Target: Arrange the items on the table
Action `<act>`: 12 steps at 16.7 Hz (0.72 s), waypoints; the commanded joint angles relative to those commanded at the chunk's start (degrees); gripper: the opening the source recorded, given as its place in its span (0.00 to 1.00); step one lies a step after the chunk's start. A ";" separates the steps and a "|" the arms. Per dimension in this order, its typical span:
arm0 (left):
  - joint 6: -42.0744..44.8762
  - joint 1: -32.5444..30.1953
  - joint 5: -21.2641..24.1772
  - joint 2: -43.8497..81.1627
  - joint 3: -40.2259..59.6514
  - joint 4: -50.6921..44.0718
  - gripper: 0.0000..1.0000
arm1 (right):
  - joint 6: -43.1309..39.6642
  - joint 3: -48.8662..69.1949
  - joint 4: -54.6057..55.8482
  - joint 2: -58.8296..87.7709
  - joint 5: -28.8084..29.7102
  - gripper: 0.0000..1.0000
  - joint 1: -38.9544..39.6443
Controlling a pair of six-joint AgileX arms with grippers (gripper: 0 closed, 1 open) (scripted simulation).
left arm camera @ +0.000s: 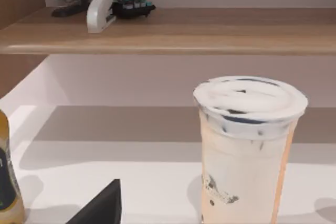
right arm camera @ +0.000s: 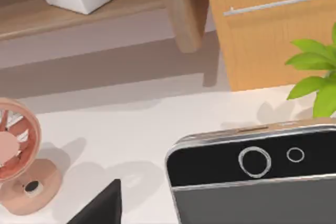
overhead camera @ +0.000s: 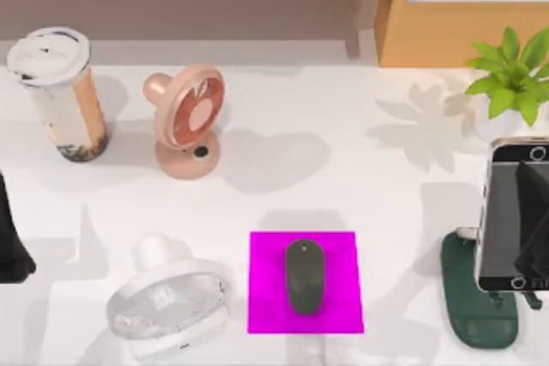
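Over at nine o'clock on the table (overhead camera: pixel 343 177), the left arm sits at the edge, its left gripper (overhead camera: pixel 10 237) a dark shape and I cannot tell how its fingers stand. Just up at ten o'clock stands the drink cup (overhead camera: pixel 60 92), upright and free, white lid on. The left wrist camera is staring straight at it, so I'd judge it the left arm's target.

Moving right: a pink fan (overhead camera: pixel 184 122), then a white fan (overhead camera: pixel 171 297) at seven o'clock. At six o'clock the mouse (overhead camera: pixel 304 276) lies square on the magenta mat (overhead camera: pixel 266 297), which looks like its proper home.

Now three o'clock, the action: the right gripper (overhead camera: pixel 530 212) is close by the smartphone (overhead camera: pixel 515 212), not holding it; the phone already rests tilted on a dark green stand (overhead camera: pixel 480 306).

Glossy white tabletop, a potted plant (overhead camera: pixel 515 75) at two o'clock, a wooden shelf (left arm camera: pixel 168 30) and cabinet (overhead camera: pixel 463 6) behind.
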 joint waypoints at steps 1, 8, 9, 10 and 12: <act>0.00 0.00 0.00 0.00 0.00 0.00 1.00 | -3.23 -1.34 3.00 -3.52 -3.59 1.00 -3.53; 0.00 0.00 0.00 0.00 0.00 0.00 1.00 | -17.36 -10.70 13.23 -17.66 -21.29 1.00 -31.15; 0.00 0.00 0.00 0.00 0.00 0.00 1.00 | -19.13 -13.18 14.36 -19.39 -23.98 1.00 -35.33; 0.00 0.00 0.00 0.00 0.00 0.00 1.00 | -20.88 -15.70 15.10 -20.74 -26.40 1.00 -39.00; 0.00 0.00 0.00 0.00 0.00 0.00 1.00 | -24.24 -20.08 15.96 -23.10 -30.73 1.00 -44.75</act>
